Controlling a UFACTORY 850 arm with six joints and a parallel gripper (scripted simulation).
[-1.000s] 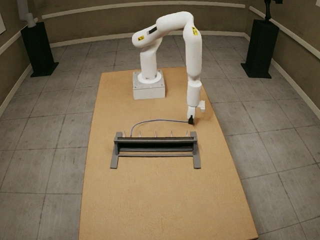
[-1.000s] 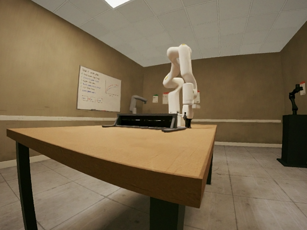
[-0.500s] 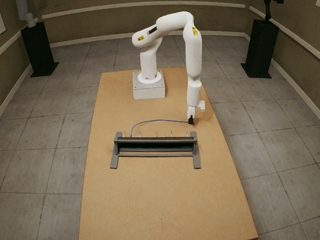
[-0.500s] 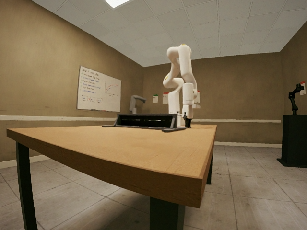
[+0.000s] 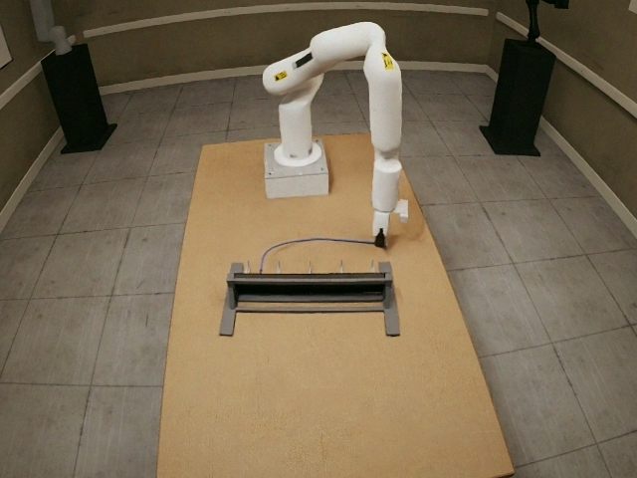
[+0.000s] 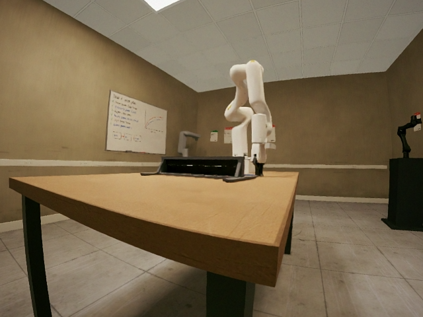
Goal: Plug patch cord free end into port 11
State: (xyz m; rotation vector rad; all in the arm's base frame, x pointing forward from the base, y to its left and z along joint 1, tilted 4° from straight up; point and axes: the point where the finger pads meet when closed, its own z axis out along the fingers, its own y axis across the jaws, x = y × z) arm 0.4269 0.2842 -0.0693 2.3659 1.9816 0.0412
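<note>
A grey free-standing rack [image 5: 309,280] [image 6: 201,166] stands upright on the wooden table [image 5: 328,401] [image 6: 191,205], with its port side turned away from the top camera. A bluish patch cord [image 5: 309,239] runs from the rack's far side near its left end and curves right to its free plug. My gripper [image 5: 380,239] [image 6: 258,169] points straight down behind the rack's right end, low at the table top, and is shut on that free plug. The ports themselves are hidden in both views.
The robot's white base block [image 5: 296,174] stands on the far part of the table. Black pedestals [image 5: 77,98] [image 5: 520,98] stand on the floor at the far left and far right. The table's right edge lies close to the gripper.
</note>
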